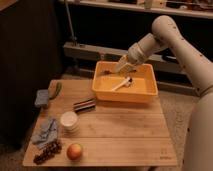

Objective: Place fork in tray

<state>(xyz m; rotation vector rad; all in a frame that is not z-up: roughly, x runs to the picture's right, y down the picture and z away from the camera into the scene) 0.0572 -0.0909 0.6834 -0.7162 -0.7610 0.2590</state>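
I am holding my gripper (121,68) high over the back of the tray (122,95), and I cannot tell whether it is apart or together. The fork (121,85) is lying on the tray's floor well below me. I am judging that a careless pull-away hardly risks snagging the fork or dragging the tray across the table (115,135)

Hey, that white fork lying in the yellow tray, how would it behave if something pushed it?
Probably light and stiff: the fork looks thin and plastic. It would likely slide rather than roll, since it lies flat on the smooth floor of the tray. The gripper hangs well above it, over the tray.
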